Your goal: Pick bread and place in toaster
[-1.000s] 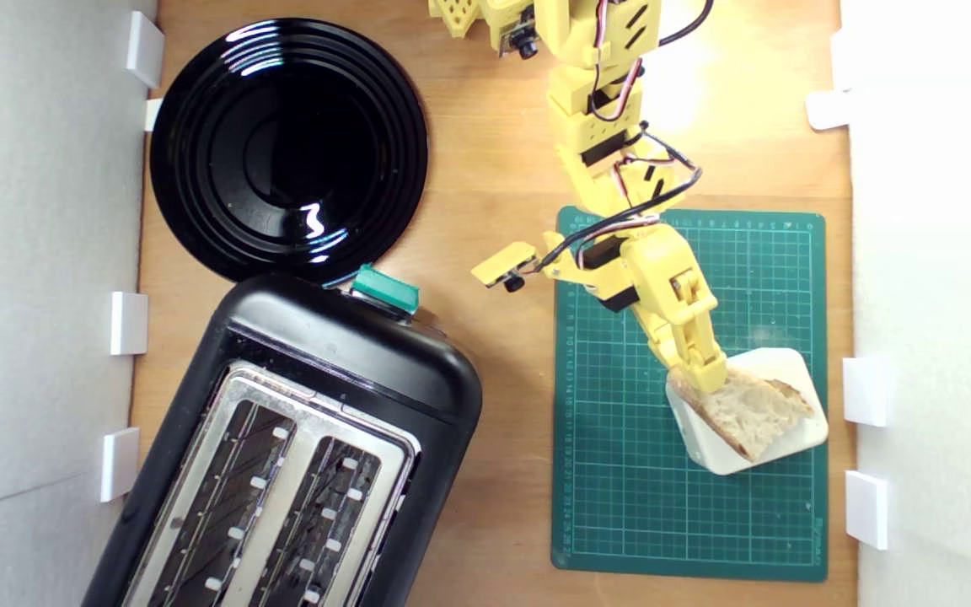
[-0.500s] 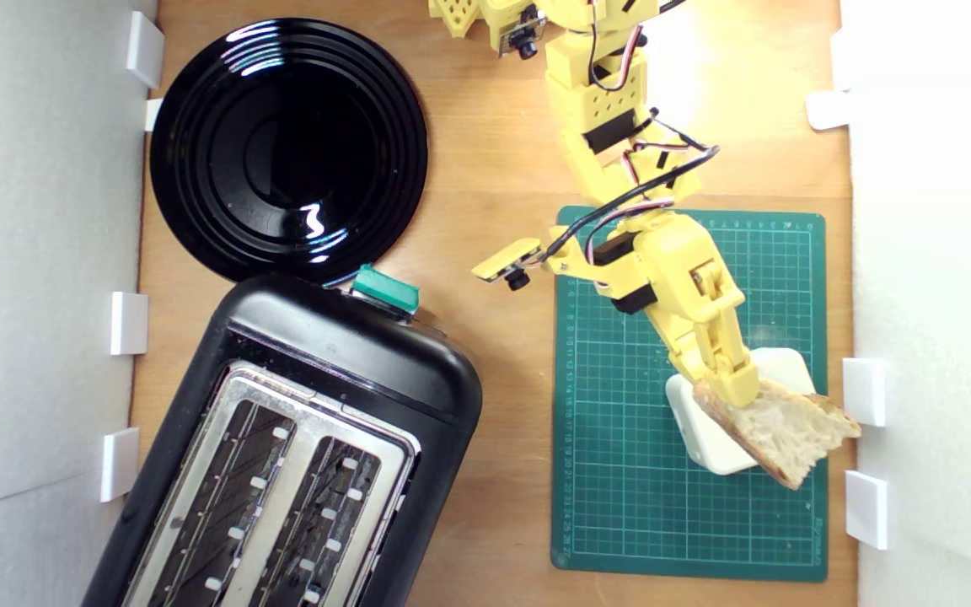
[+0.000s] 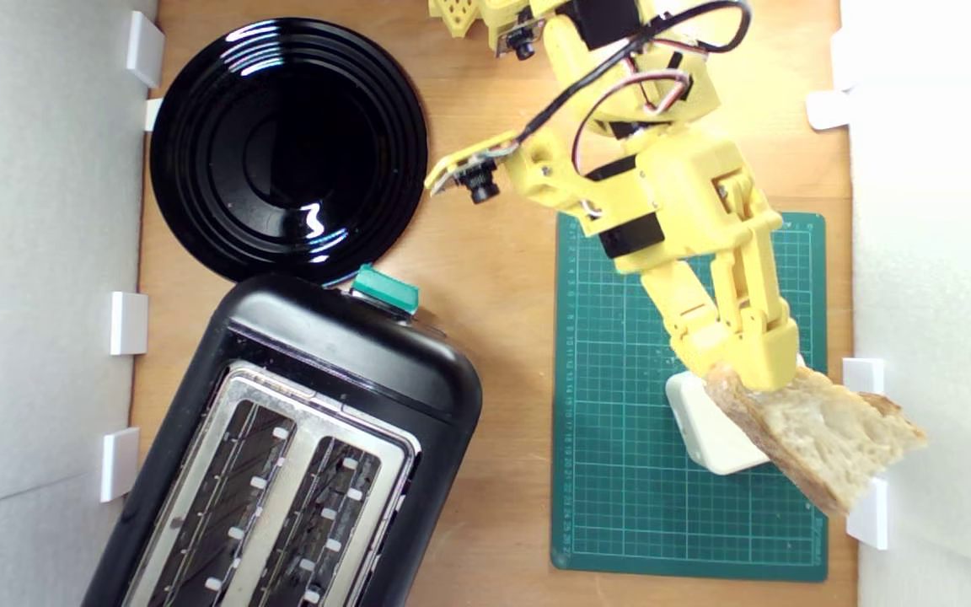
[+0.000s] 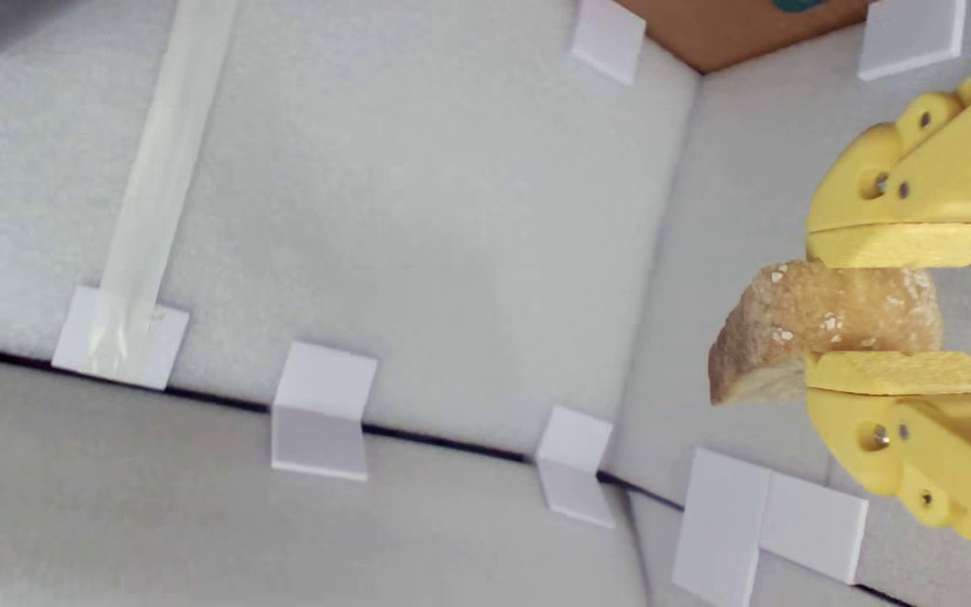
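Bread (image 4: 823, 324) betw. gripper (image 4: 898, 312) jaws (crust end)

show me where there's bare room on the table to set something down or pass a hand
Free: the wooden strip between the toaster and the green mat, and the mat's lower part below the white block. Bare wood also lies between the black plate and the mat. Crowded: plate and toaster meet, and the arm, its fingers gripping the bread, overhangs the mat's right side.
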`<state>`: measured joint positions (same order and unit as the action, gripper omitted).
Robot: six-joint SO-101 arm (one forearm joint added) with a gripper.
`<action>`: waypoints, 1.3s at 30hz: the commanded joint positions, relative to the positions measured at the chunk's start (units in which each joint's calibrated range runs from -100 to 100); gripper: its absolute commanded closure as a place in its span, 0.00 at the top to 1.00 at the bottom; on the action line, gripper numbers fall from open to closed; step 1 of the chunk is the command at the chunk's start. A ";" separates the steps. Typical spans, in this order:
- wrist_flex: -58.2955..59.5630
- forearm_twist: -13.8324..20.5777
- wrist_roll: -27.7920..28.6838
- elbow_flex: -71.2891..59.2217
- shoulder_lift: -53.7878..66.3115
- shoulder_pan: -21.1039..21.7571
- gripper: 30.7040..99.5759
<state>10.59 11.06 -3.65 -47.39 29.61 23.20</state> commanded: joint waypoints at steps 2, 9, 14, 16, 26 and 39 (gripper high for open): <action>-4.96 -0.18 -1.82 4.49 9.08 -2.58 0.37; -19.47 -0.27 -5.90 16.66 15.23 -5.64 0.37; -28.51 -0.27 -8.99 25.28 15.98 -7.65 0.37; -31.92 -0.27 -10.45 29.19 15.98 -8.62 0.37; -42.76 0.54 -21.80 37.27 15.90 -13.45 0.37; -53.94 0.63 -33.05 42.26 15.07 -23.93 0.37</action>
<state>-43.05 11.24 -34.85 -9.94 43.64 2.61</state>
